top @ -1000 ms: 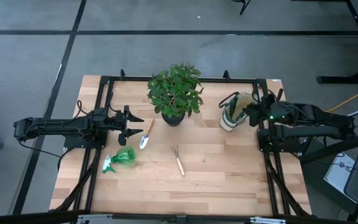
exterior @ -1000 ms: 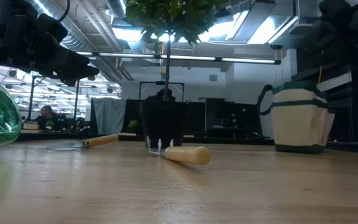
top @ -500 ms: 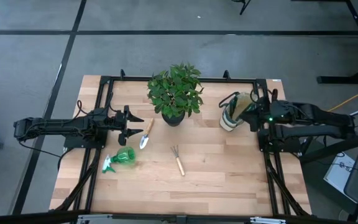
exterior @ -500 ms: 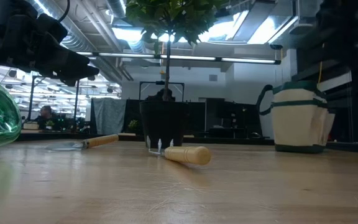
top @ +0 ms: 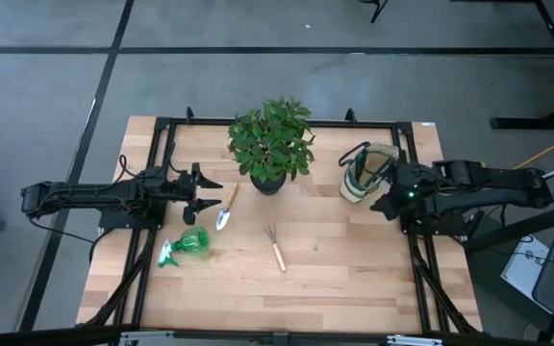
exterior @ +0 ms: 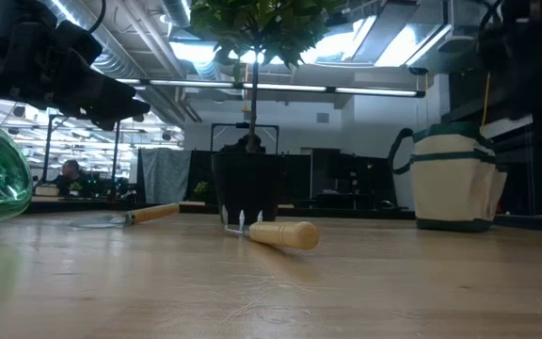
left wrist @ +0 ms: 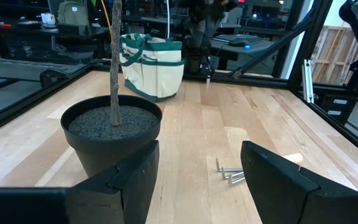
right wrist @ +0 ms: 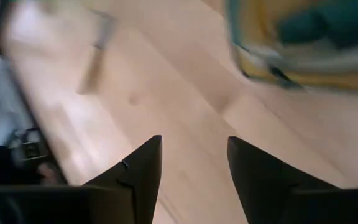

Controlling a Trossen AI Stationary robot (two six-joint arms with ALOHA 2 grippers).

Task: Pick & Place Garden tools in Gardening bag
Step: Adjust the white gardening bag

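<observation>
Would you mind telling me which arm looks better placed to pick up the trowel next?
Probably the left. The left gripper hangs open right beside the trowel, whereas the right gripper, also open, sits far across the table by the gardening bag.

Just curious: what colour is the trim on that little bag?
Dark green on cream canvas; the gardening bag shows best in the left wrist view.

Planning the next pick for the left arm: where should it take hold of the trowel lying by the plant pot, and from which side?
Grip the trowel on its wooden handle, coming straight down from above. It lies flat, blade toward the spray bottle, handle end toward the plant pot. The open left gripper is right beside it.
</observation>
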